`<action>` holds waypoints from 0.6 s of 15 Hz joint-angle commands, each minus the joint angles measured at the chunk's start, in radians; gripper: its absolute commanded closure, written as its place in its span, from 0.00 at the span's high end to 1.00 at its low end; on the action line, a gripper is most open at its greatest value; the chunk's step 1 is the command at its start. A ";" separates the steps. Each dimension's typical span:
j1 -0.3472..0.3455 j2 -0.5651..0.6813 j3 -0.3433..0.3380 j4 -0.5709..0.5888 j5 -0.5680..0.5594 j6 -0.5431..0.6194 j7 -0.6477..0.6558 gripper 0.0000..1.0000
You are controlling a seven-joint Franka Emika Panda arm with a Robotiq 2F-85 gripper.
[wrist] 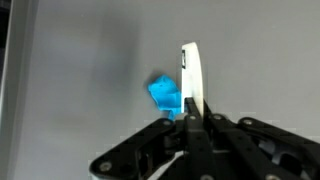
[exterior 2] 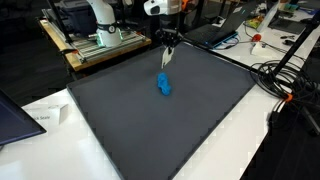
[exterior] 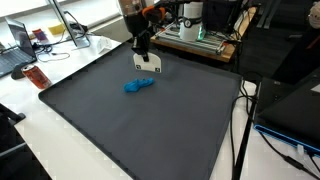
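White strip pinched in jaws, blue block just beside

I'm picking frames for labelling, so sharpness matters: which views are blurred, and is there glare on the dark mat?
Wrist view: soft all over; the blue object and the white piece in the gripper have fuzzy edges, the white piece nearly washed out. Both exterior views: coarse but evenly lit; the dark mat looks matte, without glare.

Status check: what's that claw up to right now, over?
Gripper shut on white piece, over dark mat. Blue object lying on mat close beside it. Nothing else near.
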 commanded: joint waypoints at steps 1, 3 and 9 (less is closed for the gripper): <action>-0.005 0.052 -0.008 0.050 -0.012 -0.003 0.006 0.01; -0.006 0.073 -0.013 0.068 -0.026 -0.009 -0.013 0.01; 0.002 0.140 -0.037 0.114 -0.056 -0.006 -0.011 0.01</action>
